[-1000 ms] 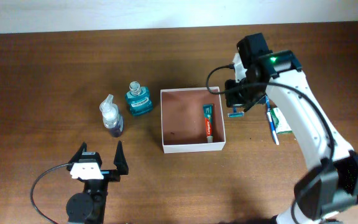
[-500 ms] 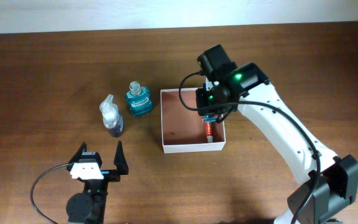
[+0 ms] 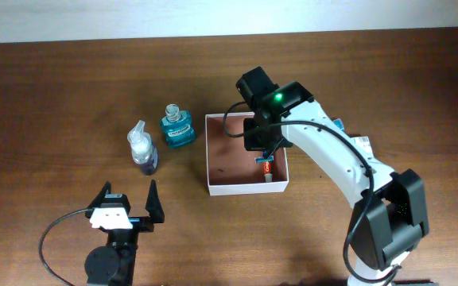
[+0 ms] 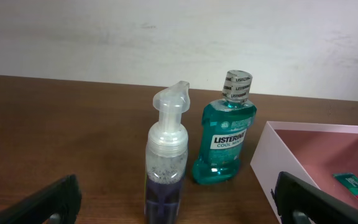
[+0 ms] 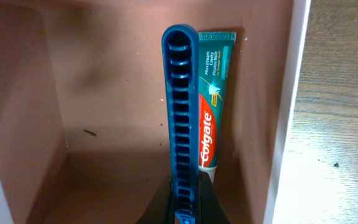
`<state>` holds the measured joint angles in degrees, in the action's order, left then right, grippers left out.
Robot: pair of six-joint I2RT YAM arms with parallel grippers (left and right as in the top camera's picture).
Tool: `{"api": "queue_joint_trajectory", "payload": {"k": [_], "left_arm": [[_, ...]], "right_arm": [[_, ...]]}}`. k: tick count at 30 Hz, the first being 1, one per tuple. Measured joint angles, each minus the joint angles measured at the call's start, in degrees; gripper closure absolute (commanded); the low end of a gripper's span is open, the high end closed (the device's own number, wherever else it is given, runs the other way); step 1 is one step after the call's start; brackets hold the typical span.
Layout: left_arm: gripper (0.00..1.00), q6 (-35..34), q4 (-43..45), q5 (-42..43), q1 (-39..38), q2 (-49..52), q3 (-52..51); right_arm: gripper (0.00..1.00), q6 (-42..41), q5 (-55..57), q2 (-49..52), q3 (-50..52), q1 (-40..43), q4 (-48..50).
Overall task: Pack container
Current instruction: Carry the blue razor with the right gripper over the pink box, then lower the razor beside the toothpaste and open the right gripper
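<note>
Pinching a ridged blue bar (image 5: 180,118), the right hand (image 5: 182,210) hangs near the container's (image 3: 207,159) right wall (left hand (image 3: 128,195) spread).

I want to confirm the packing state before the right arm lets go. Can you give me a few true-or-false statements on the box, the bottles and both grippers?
1. A toothpaste tube lies inside the container. True.
2. The right gripper is empty. False: it is shut on a blue ribbed item, held over the inside of the container next to the toothpaste tube.
3. The left gripper is open and holds nothing. True.
4. The mouthwash bottle has been packed into the container. False: it stands on the table outside the container, beside the pump bottle.
</note>
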<state>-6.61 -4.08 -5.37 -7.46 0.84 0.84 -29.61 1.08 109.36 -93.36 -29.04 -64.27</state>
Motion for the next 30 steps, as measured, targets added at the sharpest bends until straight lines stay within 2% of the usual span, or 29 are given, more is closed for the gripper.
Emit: {"api": "queue_joint_trajectory", "payload": {"k": [11,19,30], "left_arm": [[0.01,0.0,0.0,0.0,0.0,0.0,0.0],[0.01,0.0,0.0,-0.2,0.0,0.0,0.0],[0.01,0.0,0.0,-1.1,0.0,0.0,0.0]], "right_arm": [[0.96,-0.8,0.0,0.4,1.7,0.0,0.2],[0.96,-1.7,0.0,0.6,10.6,0.0,6.0],[0.96,-1.9,-0.7,0.6,10.8,0.0,11.9]]}}
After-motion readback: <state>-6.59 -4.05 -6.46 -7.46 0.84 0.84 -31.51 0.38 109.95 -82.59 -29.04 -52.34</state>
